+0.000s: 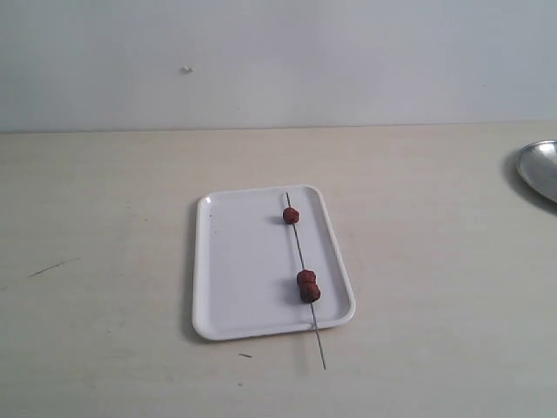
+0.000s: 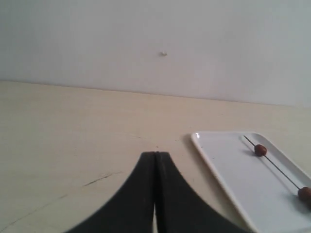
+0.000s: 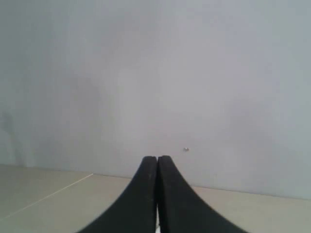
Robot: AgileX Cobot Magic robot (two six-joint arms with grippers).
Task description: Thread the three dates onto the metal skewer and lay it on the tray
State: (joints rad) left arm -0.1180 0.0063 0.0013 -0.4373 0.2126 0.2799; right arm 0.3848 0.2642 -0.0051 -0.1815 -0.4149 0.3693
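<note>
**Neatly loaded skewer on the tray, both end effectors shut and clear of it**

The skewer [image 1: 298,248] lies lengthwise on the tray [image 1: 235,261], close to the tray's long right side as the exterior view shows it. One end reaches the tray's far rim. The other end crosses the near rim and pokes out over the counter [image 1: 104,305]. All three dates sit on the rod. One date [image 1: 291,215] is alone toward the tray's far end. The other two [image 1: 306,279] [image 1: 311,293] touch each other near the tray's near end. A silver dish [image 1: 541,167] sits well apart from the tray, at the right edge of the exterior view.

The left end effector [image 2: 155,158] has its fingers pressed together with nothing between them. In its own view the tray [image 2: 228,165], the skewer [image 2: 277,166] and two dates [image 2: 261,150] [image 2: 304,193] lie apart from the tips, with bare counter between them and the tray's nearest corner.

The right end effector [image 3: 157,160] is likewise pinched tight and empty. Its view takes in only wall [image 3: 155,73] and a strip of counter, so where the tray lies from it cannot be told.
</note>
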